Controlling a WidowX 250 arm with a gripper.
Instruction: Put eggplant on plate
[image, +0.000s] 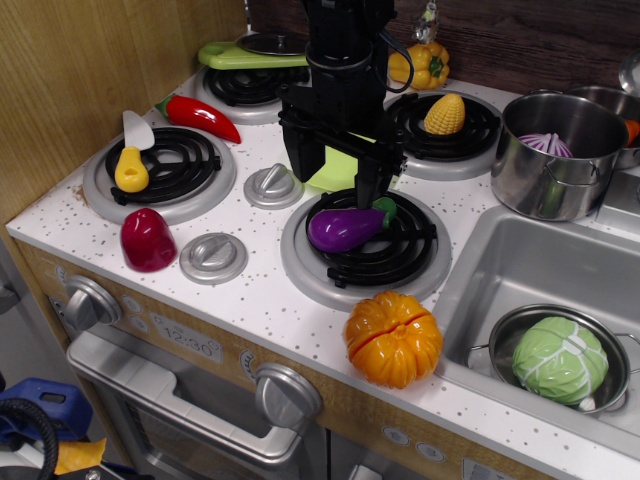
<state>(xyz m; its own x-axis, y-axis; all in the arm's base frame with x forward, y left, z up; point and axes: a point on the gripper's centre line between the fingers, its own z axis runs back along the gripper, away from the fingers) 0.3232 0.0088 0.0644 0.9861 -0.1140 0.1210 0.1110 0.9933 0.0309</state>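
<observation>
- Eggplant (343, 229) lies on front-centre burner (365, 245), stem end to the right.
- Gripper (338, 172) just above it, jaws spread wide, nothing held.
- Plate (335, 172) behind, mostly hidden by arm.
- Advice: drop straight down, pinch across the eggplant's mid-body; glossy skin may slip, so close squarely before lifting.

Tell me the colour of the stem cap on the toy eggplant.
Dark green, on the small glossy purple plastic toy eggplant; the observation.image view shows it best.
</observation>
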